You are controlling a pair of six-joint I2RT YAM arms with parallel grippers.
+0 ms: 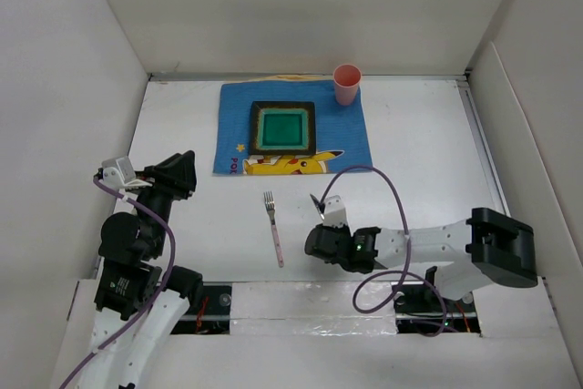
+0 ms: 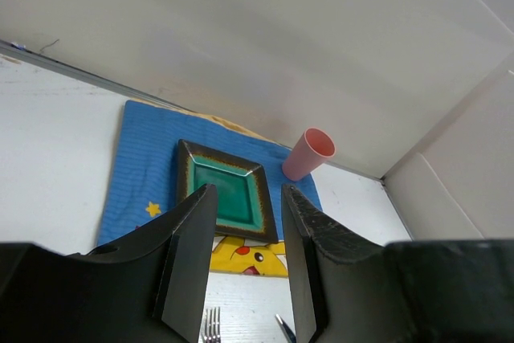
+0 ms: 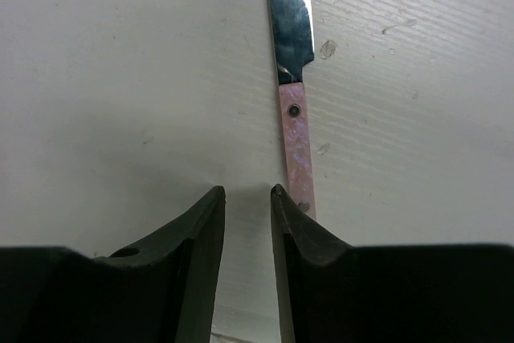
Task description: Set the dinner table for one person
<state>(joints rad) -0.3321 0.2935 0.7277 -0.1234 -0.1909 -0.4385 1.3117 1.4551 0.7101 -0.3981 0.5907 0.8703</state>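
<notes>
The white dinner table [image 1: 419, 152] carries a blue cartoon placemat [image 1: 291, 125] with a green square plate [image 1: 283, 127] and a pink cup [image 1: 347, 84] on it. A pink-handled fork [image 1: 273, 227] lies in front of the mat. A pink-handled knife [image 3: 293, 110] lies flat on the table, its handle running beside and under my right finger [image 3: 297, 238]. My right gripper [image 3: 247, 194] is low over the table, jaws a little apart with nothing between them. My left gripper [image 2: 249, 198] is open and empty, held up at the left, facing the plate [image 2: 225, 190].
White walls enclose the table on the left, back and right. A purple cable [image 1: 387, 189] loops above the right arm. The fork tines [image 2: 210, 325] and the knife tip [image 2: 285, 329] show at the bottom of the left wrist view.
</notes>
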